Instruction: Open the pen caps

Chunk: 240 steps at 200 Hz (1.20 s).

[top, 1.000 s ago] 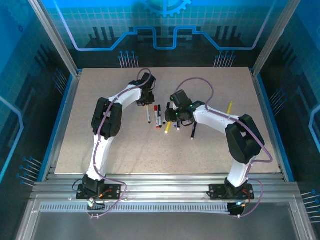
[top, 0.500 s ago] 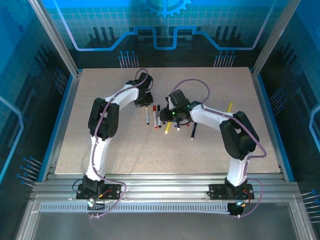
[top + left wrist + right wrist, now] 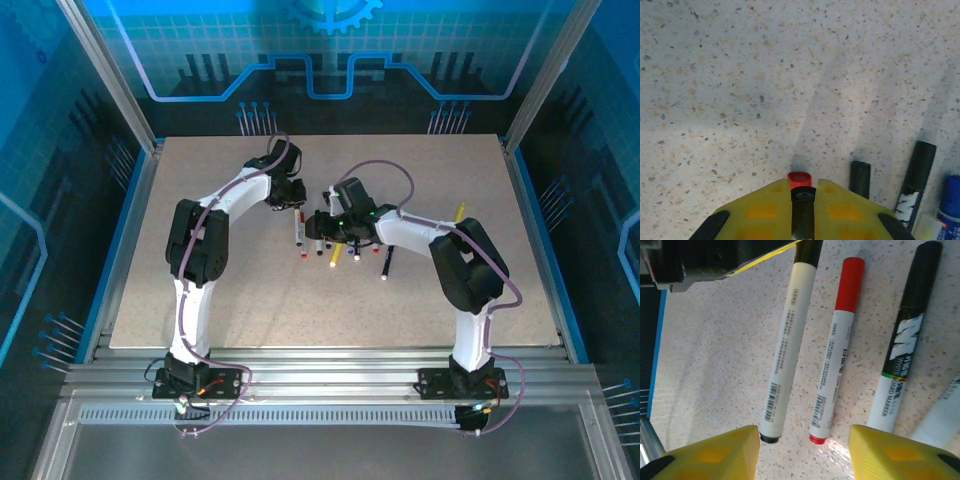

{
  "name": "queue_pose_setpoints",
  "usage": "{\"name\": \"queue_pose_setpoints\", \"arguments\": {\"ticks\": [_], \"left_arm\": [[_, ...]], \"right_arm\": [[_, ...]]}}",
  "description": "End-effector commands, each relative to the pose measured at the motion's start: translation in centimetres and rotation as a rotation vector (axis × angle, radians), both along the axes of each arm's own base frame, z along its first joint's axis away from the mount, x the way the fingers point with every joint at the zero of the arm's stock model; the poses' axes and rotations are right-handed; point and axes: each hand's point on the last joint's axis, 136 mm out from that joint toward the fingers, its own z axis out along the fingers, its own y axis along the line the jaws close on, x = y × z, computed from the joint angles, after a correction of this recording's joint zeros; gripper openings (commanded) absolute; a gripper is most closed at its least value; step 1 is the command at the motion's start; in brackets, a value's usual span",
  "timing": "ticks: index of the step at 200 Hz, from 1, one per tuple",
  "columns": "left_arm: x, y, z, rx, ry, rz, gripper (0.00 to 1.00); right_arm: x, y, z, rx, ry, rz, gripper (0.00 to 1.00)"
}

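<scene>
No cap is judged removed yet: the black plastic cap [image 3: 808, 251], just beside the red-capped white pen [image 3: 837, 340], is clamped by the left gripper [image 3: 802, 190], while the right gripper [image 3: 804, 434] is held with fingers apart over that pen's tail (every visible cap seemingly seated).

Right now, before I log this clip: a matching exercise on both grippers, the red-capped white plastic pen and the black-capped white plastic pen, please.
Things:
1 left gripper
2 right gripper
3 red-capped white plastic pen
4 black-capped white plastic pen

States:
a open
b leftmost pen, right wrist view
c shut
d beside the black marker

Pairs: 1c, 2a, 3d, 4b.
</scene>
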Motion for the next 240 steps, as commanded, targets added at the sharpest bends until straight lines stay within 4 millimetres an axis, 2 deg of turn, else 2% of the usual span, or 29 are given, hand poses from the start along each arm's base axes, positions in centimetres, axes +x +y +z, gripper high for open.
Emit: {"name": "queue_pose_setpoints", "arguments": {"ticks": [1,100,140,168,210,229,240], "left_arm": [[-0.3,-1.1,2.9,-0.077,-0.040,-0.007,0.00],[-0.8,-2.6,4.8,-0.114,-0.074,-0.027,0.00],[-0.8,-3.1,5.2,-0.128,-0.083,-0.031,0.00],[-1.0,-3.6,4.9,-0.138,-0.079,-0.039,0.00],[-1.2,-3.6,4.2,-0.139,-0.071,-0.033,0.00],[-1.4,-3.6,4.2,-0.142,-0.071,-0.032,0.00],[-1.4,-3.5,4.1,-0.137,-0.071,-0.030,0.05]], "right_arm": [[0.6,1.8,1.0,0.072,0.003,0.021,0.51],[1.2,3.6,1.3,0.132,0.017,0.040,0.51],[0.8,3.9,0.6,0.131,0.031,0.043,0.48],[0.7,3.8,0.3,0.131,0.037,0.036,0.41],[0.6,3.7,0.5,0.126,0.033,0.037,0.00],[0.3,3.3,0.7,0.123,0.023,0.036,0.00],[0.0,3.2,0.8,0.126,0.018,0.041,0.00]]}}
